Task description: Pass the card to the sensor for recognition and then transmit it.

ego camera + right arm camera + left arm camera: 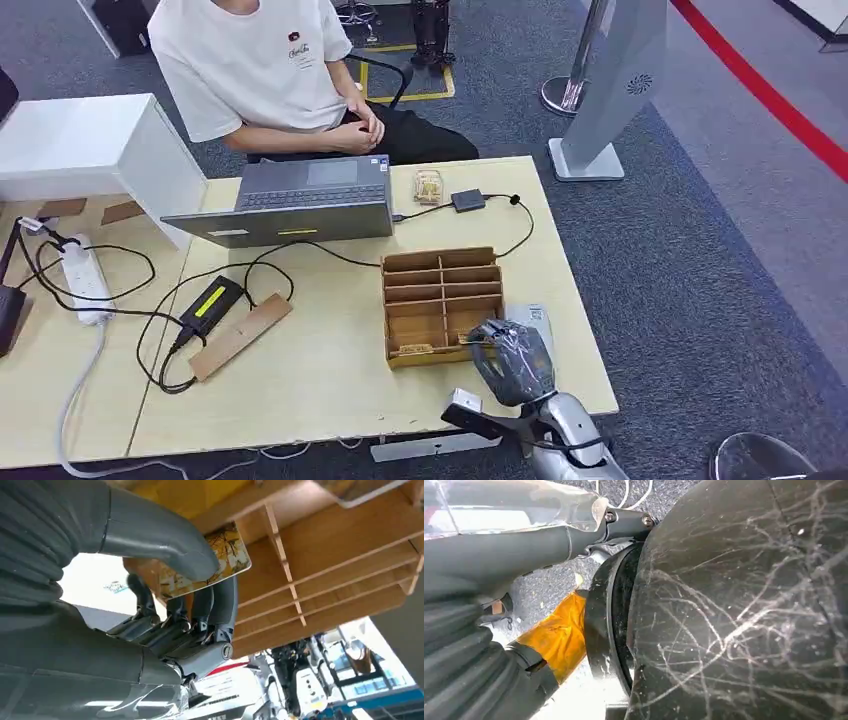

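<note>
- From the head view, the right hand (515,360), wrapped in a clear cover, sits at the near right corner of the light wooden table (330,380), just beside the open wooden box with thin slotted dividers (440,300). What it holds is hidden there by the back of the hand.
- The right wrist view fills that gap: the thick grey thumb (170,545) presses a glossy card printed with yellow leaves (225,555) against the darker fingers (220,600) curled beneath it, so the card is pinched and held close by the box's dividers (280,560).
- The head view shows a second card lying in the box's nearest slot (412,350), a grey open laptop (300,205) at the far side, a small black sensor box on a cable (467,200) with another small card (428,185) just beside it, and a white power strip (85,278) at the left.
- A person in a white T-shirt (255,60) sits behind the laptop, hands clasped.
- The left wrist view shows the left hand (479,645) as a grey ribbed cover against a scratched dark surface; whether its fingers are spread or curled cannot be told.
</note>
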### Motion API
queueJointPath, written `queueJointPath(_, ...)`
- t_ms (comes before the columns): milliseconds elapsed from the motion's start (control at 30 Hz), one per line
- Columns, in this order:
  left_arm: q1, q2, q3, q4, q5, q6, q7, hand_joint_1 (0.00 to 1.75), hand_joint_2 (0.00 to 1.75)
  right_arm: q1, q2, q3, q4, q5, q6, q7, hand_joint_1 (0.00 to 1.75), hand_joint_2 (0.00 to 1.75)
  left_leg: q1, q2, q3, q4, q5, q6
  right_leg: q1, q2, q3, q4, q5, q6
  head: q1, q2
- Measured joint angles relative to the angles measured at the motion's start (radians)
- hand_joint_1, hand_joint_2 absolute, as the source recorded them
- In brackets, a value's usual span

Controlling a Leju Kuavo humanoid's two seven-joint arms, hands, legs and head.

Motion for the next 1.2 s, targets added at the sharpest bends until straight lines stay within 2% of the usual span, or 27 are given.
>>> queueJointPath(33, 0.000, 0.000, 0.000, 0.000, 0.000, 0.000, 0.001, 0.00, 0.00, -0.002, 0.001, 0.000, 0.002, -0.003, 0.000, 0.000, 1.64, 1.75, 0.000, 0.000, 0.000, 0.000, 0.000, 0.000, 0.000, 0.000, 0.000, 0.000, 0.000, 0.000, 0.000, 0.000)
queueJointPath(67, 0.000, 0.000, 0.002, 0.000, 0.000, 0.000, 0.002, 0.00, 0.00, -0.003, 0.001, 0.000, 0.003, -0.005, 0.001, 0.000, 1.61, 1.75, 0.000, 0.000, 0.000, 0.000, 0.000, 0.000, 0.000, 0.000, 0.000, 0.000, 0.000, 0.000, 0.000, 0.000)
queueJointPath(100, 0.001, 0.000, 0.003, 0.000, 0.000, 0.000, 0.002, 0.00, 1.75, -0.005, 0.001, 0.000, 0.004, -0.005, 0.001, 0.000, 1.61, 1.75, 0.000, 0.000, 0.000, 0.000, 0.000, 0.000, 0.000, 0.000, 0.000, 0.000, 0.000, 0.000, 0.000, 0.000)
queueJointPath(500, 0.002, 0.000, 0.027, 0.000, 0.010, -0.011, 0.006, 0.00, 1.75, -0.008, 0.001, 0.000, 0.013, -0.006, 0.010, -0.006, 1.61, 1.75, 0.000, 0.001, 0.001, 0.000, 0.000, 0.000, 0.000, 0.000, 0.000, 0.000, 0.000, 0.000, 0.000, 0.000)
queueJointPath(800, 0.005, 0.000, 0.037, 0.000, 0.012, 0.004, 0.006, 0.00, 1.75, -0.011, 0.003, 0.000, 0.013, -0.005, 0.011, -0.007, 1.61, 1.75, 0.000, 0.001, 0.000, 0.000, 0.000, 0.000, 0.000, 0.000, 0.000, 0.000, 0.000, 0.000, 0.000, 0.000)
queueJointPath(1200, 0.006, -0.002, 0.050, 0.000, -0.008, -0.007, 0.014, 0.00, 1.75, -0.077, 0.016, 0.000, -0.015, -0.010, 0.012, -0.006, 1.61, 1.75, 0.000, 0.001, 0.000, 0.000, 0.000, 0.000, 0.000, 0.001, 0.000, 0.000, 0.000, 0.000, 0.000, 0.000)
